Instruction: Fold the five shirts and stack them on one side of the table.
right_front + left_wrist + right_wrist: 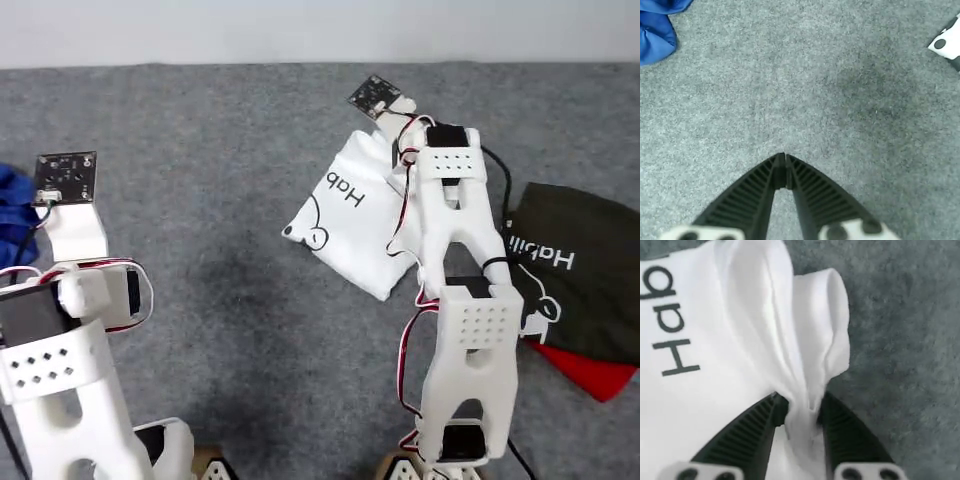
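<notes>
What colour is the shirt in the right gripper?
The shirt is white with black print; clearest in the right wrist view.

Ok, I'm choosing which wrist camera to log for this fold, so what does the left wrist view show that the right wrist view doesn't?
Left wrist, not right: a crumpled blue shirt, and the left gripper shut with nothing in it over the grey carpet. Right wrist, not left: the right gripper shut on a bunched fold of the white shirt. Both: the white shirt, just a printed corner of it in the left wrist view, and the grey carpet.
</notes>
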### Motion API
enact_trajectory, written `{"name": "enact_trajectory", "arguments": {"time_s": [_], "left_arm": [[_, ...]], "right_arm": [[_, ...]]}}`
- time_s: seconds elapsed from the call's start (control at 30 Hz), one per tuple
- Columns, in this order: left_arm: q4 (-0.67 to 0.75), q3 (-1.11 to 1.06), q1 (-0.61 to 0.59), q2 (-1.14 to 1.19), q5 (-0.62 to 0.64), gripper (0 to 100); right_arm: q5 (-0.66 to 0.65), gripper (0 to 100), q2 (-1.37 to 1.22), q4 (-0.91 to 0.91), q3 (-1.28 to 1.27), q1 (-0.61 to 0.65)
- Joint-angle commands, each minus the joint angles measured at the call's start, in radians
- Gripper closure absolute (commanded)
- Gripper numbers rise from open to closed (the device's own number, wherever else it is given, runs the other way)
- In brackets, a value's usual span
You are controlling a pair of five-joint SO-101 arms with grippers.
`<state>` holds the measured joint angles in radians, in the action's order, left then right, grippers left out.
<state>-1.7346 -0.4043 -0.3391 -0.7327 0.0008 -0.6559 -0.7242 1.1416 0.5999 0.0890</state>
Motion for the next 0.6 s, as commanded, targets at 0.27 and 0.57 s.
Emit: {"name": "enact_trajectory", "arguments": {"time_s": [0.27, 0.57], "left_arm": [[-0.017, 0.002, 0.000, -0.017, -0.012, 100], [-0.017, 0.002, 0.000, -0.018, -0.012, 100]], "right_arm": [[0.687, 70.8, 0.208, 0.122, 0.025, 0.018], [1.051, 70.2, 0.285, 0.390, 0.025, 0.120]]}}
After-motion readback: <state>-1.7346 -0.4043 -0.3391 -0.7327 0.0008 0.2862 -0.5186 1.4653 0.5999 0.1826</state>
